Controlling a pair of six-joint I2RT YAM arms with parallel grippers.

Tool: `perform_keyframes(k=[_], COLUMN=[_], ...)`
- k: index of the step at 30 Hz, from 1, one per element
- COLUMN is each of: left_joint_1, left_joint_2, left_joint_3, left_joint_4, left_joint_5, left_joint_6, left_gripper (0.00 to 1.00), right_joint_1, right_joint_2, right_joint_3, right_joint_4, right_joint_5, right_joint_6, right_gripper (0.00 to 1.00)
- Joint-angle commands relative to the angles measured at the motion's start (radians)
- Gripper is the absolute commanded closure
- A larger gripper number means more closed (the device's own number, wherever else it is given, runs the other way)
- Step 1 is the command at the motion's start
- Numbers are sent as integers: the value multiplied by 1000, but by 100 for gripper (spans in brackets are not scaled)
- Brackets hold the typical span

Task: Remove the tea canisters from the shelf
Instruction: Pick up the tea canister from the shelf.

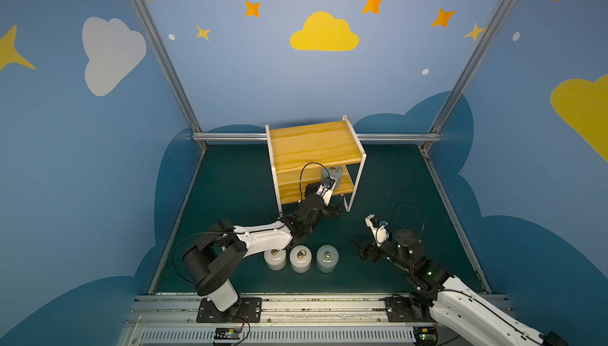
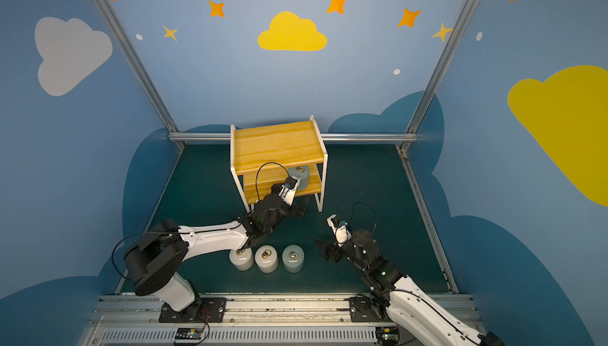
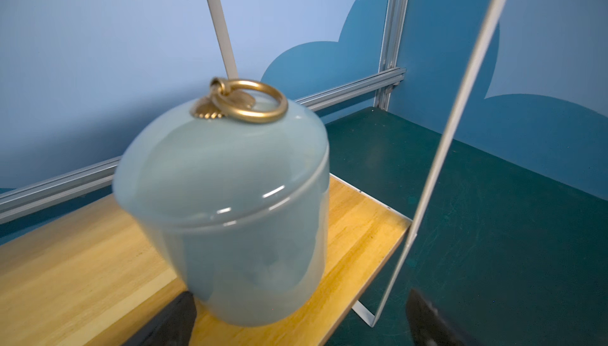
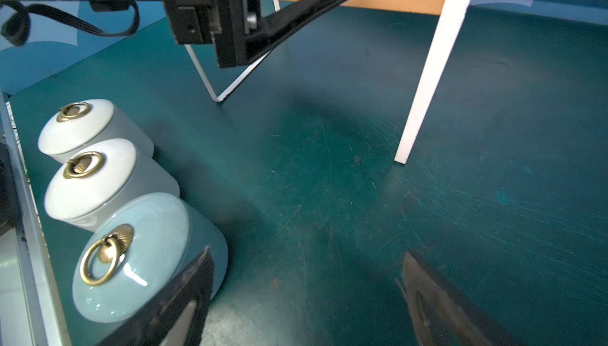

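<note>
- left pincer (image 3: 301, 295) is sitting wide open right at the grey-blue canister (image 3: 223, 212) on the shelf (image 3: 82, 262) lower board
- right pincer (image 4: 307, 253) is hanging wide open above the tabletop (image 4: 362, 163)

Robot lab cell, cloud-painted blue walls (image 1: 250, 74), aluminium frame (image 1: 159, 48), green mat (image 1: 237, 189)

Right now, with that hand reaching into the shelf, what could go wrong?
The open left hand points at the grey-blue canister, but one finger sits near the shelf's thin white leg and could snag it. The arm hangs over three canisters and, pulling back, might knock one.
</note>
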Motion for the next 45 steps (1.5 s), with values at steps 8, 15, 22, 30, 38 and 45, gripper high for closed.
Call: perform_keyframes(k=[8,15,22,30,38,45], left_joint_1=[-1,13,28,39,45,48], left_joint_2=[29,30,44,71,89,112], left_joint_3=[42,45,69,99,123,148], left_joint_4=[109,128,137,143,151,180], left_joint_5=[-79,-65,-34,-17,-5,-21], left_joint_6=[50,38,29,33,47,69], left_gripper=[0,0,0,0,1,3], right_joint_1=[-19,-26,-33,-38,-44,-48], right_joint_2=[-9,-3,5,9,10,14], right_joint_3=[5,2,-3,-7,-16,-20], right_joint_4=[-5,1,10,16,24,30], right_joint_5=[-28,-42,-52,-56,-61,-65], right_joint_6=[16,21,25,28,34,38], right_gripper=[8,8,8,8,8,8])
